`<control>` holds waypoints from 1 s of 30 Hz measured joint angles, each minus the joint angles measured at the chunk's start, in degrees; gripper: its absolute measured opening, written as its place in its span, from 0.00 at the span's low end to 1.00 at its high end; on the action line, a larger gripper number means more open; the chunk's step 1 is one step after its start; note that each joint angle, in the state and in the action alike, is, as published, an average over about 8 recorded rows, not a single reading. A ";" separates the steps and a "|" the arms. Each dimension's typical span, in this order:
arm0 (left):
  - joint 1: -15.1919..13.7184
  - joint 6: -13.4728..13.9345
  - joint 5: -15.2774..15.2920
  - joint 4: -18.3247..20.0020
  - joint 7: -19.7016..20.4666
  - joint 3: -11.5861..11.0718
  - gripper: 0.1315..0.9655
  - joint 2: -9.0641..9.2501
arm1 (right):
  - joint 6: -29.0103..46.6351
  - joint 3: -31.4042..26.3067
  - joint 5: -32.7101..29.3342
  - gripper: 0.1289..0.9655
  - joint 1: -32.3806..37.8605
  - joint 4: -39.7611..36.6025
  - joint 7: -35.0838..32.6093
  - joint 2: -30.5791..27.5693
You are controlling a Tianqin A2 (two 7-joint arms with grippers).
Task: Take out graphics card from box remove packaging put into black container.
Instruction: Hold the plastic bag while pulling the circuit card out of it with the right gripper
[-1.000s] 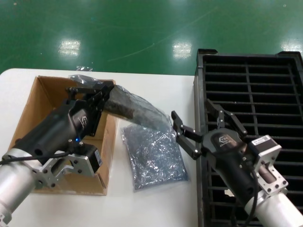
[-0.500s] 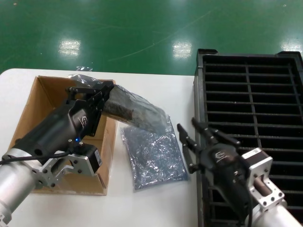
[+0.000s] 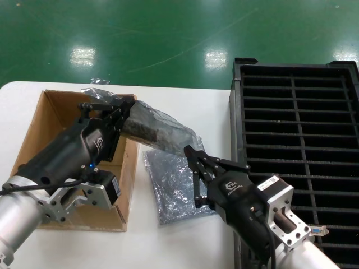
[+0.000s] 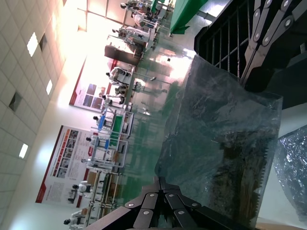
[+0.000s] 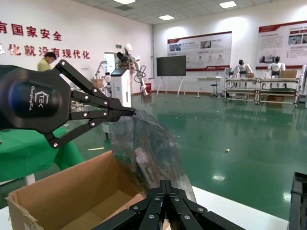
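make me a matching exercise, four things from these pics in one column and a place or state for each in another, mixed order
Things:
1. left hand
2. right hand
3. empty bag
4. black container

Places or states:
a. lying flat on the table
b. gripping the bagged card's end above the box
c. at the table's right side
d. closed on the bag's far corner

Pairs: 1-b, 2-d, 3-a, 4-c
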State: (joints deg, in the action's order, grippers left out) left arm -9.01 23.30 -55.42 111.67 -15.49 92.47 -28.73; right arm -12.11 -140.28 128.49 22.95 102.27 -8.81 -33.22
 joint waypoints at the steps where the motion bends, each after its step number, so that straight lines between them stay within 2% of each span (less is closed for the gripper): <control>1: 0.00 0.00 0.00 0.00 0.00 0.00 0.01 0.00 | 0.16 -0.05 -0.06 0.03 0.16 -0.08 -0.04 0.13; 22: 0.00 0.00 0.00 0.00 0.00 0.00 0.01 0.00 | 1.72 3.34 -2.51 0.01 -0.59 -1.15 0.38 -0.07; 30: 0.00 0.00 0.00 0.00 0.00 0.00 0.01 0.00 | 2.59 2.80 -3.42 0.01 0.04 -2.10 0.57 1.26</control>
State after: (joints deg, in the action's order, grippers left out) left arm -9.01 23.30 -55.42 111.67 -15.49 92.47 -28.73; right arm -9.52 -137.48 125.07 22.99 100.16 -8.24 -31.96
